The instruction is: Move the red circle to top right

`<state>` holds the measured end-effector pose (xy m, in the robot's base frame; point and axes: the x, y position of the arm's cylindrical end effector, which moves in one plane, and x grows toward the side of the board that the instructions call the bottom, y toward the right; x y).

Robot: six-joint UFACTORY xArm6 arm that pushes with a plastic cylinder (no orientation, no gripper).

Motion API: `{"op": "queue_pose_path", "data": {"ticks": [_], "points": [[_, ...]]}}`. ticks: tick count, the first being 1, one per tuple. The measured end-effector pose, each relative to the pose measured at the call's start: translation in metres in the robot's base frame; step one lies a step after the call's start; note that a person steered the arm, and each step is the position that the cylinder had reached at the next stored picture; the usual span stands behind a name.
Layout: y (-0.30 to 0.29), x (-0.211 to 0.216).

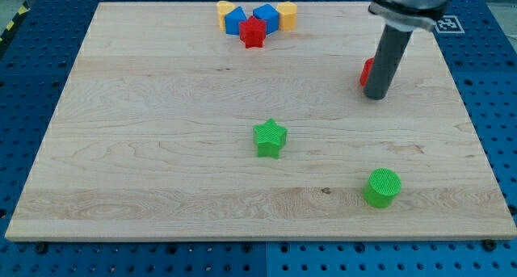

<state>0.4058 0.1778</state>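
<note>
Wooden board (161,148): red circle (367,71) touching my tip (375,96), mostly hidden behind it.

– Where's the red circle (367,71)?
– Right half of the board, upper part, mostly hidden; only a red sliver shows.
– Lying flat?
– Can't tell from here.

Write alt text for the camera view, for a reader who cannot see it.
My tip rests against the red circle, which it mostly hides, near the wooden board's right side. Yellow, blue and red blocks cluster at the top edge; a green star and green cylinder sit lower down.
</note>
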Motion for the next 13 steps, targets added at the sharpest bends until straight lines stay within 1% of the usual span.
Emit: {"op": "queue_pose_path", "data": {"ticks": [2,3,5,7,8,10,13], "points": [[0.024,-0.044],[0.018,-0.047],[-0.015,-0.051],[0.015,-0.08],[0.012,-0.09],[-0.027,-0.091],[-0.014,-0.115]]}}
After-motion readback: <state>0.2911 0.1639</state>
